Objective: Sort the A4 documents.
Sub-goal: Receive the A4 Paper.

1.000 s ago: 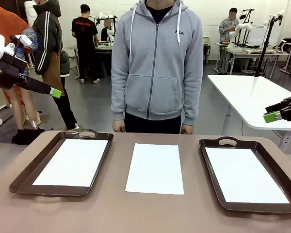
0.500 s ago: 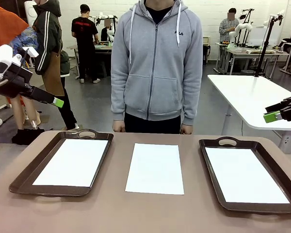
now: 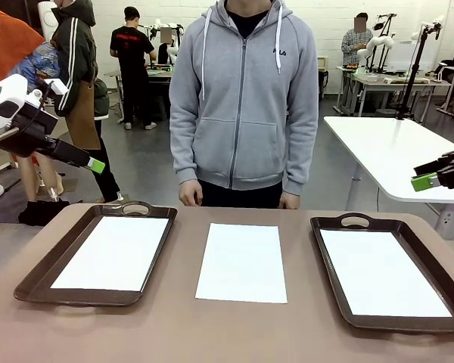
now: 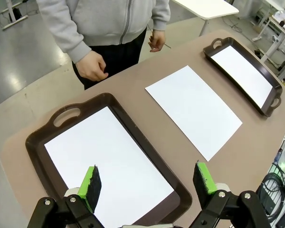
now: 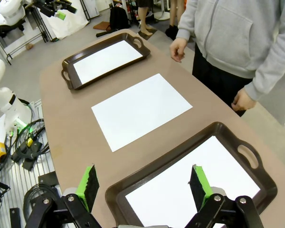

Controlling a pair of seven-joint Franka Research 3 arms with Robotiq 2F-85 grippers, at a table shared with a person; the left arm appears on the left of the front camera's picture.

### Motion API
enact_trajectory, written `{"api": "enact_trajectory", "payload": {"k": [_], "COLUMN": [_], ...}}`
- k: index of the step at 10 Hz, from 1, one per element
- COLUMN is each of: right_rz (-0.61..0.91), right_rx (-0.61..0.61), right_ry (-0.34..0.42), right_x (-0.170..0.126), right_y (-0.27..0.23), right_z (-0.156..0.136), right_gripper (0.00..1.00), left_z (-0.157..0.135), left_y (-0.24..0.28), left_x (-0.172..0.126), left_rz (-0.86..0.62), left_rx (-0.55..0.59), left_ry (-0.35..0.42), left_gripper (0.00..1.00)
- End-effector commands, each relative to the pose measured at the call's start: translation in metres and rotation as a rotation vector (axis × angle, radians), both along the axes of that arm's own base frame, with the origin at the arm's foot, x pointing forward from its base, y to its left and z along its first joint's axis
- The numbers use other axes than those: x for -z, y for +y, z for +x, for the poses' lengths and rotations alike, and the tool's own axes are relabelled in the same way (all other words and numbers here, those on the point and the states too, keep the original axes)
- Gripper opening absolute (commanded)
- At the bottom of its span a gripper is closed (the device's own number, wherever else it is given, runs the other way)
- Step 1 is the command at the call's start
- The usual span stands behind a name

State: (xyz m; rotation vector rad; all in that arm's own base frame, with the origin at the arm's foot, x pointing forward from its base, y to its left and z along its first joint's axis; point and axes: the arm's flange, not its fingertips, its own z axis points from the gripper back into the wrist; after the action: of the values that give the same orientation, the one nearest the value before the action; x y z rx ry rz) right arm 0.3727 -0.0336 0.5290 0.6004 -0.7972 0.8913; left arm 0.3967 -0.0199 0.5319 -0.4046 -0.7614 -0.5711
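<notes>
Brown and smooth, the rounded desk (image 3: 174, 325) carries three plain white A4 paper sheets and two dark brown rectangular trays with loop handles. One loose white sheet (image 3: 242, 262) lies flat on the bare desk top in the middle, between the trays and touching neither, its far short edge near the desk's far edge. The left tray (image 3: 32, 281) sits toward the desk's left edge with a white sheet (image 3: 115, 252) lying flat inside it; the right tray (image 3: 329, 278) sits toward the right edge with another white sheet (image 3: 382, 272) inside. At the far edge stands a person in a grey zipped hoodie (image 3: 244, 98), both hands hanging just above the desk's rim, one hand (image 4: 91, 66) loosely curled. The left gripper (image 3: 95, 164) hangs in the air beyond the desk's far left corner, its green-padded jaws spread wide with nothing between them; its wrist camera looks down over the left tray. The right gripper (image 5: 143, 185) hovers above the right tray, jaws likewise fully apart and empty, clear of tray and paper.
</notes>
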Motion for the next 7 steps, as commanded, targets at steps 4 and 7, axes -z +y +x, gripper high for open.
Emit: {"api": "enact_trajectory", "payload": {"k": [4,7], "right_rz": [0.003,0.003], "right_rx": [-0.003,-0.003], "right_ry": [0.001,0.001], "right_x": [0.0004,0.0004], "right_y": [0.0007,0.0007], "right_z": [0.0001,0.0001], "right_gripper": [1.0,1.0], "left_z": [-0.004,-0.003], "left_y": [0.0002,-0.0005], "left_x": [-0.0044,-0.0029], "left_rz": [-0.024,-0.006], "left_rx": [0.022,0.012], "left_ry": [0.021,0.003], "left_gripper": [1.0,1.0]}}
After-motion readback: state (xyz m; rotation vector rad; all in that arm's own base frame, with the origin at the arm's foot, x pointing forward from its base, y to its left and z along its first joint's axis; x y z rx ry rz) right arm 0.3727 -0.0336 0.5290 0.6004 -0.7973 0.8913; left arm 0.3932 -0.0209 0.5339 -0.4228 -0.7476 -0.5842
